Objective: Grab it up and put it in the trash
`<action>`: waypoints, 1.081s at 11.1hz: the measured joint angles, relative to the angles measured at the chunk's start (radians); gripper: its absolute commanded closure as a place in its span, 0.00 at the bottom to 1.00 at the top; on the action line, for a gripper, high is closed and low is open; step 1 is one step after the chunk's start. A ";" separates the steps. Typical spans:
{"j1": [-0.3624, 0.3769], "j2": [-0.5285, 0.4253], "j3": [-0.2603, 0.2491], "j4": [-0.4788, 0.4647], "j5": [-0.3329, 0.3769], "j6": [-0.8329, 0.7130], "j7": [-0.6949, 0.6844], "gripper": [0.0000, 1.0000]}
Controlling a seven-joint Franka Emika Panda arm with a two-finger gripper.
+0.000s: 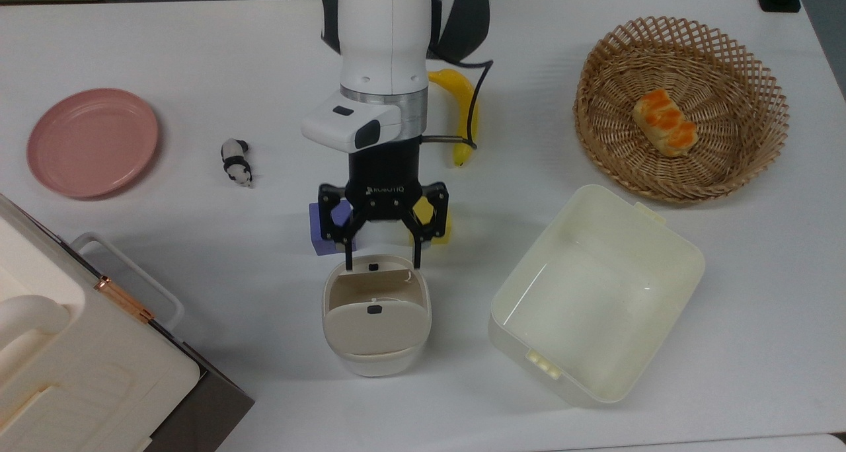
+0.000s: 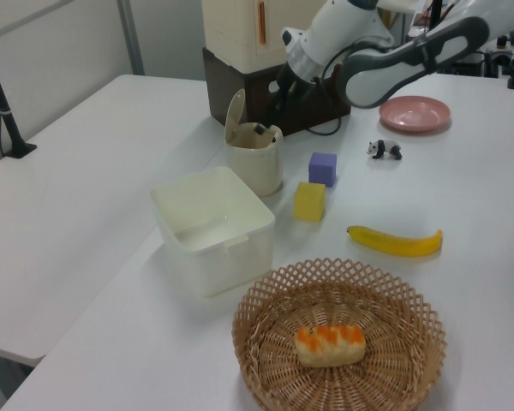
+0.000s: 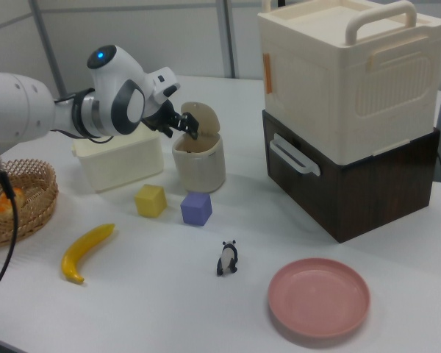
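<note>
Gripper (image 1: pixel 382 263) hung over the far rim of the trash (image 1: pixel 377 320), fingers spread apart, nothing between them. Flap lid (image 2: pixel 235 116) stood tipped open. No paper wad seen on the surface (image 1: pixel 198 55) or in the gripper; judged dropped inside the trash, though the inside couldn't be checked in the top view. In the top view: purple cube (image 1: pixel 328 230) at 11 o'clock from the trash, yellow cube (image 1: pixel 433 224) at 1 o'clock, cream tub (image 1: pixel 667 254) at 3 o'clock, panda figurine (image 1: pixel 236 162) untouched toward 10 o'clock. Task judged essentially done; only pulling clear left.
</note>
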 measured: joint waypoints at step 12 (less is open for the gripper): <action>-0.074 -0.417 -0.011 -0.091 0.121 -0.924 0.007 0.00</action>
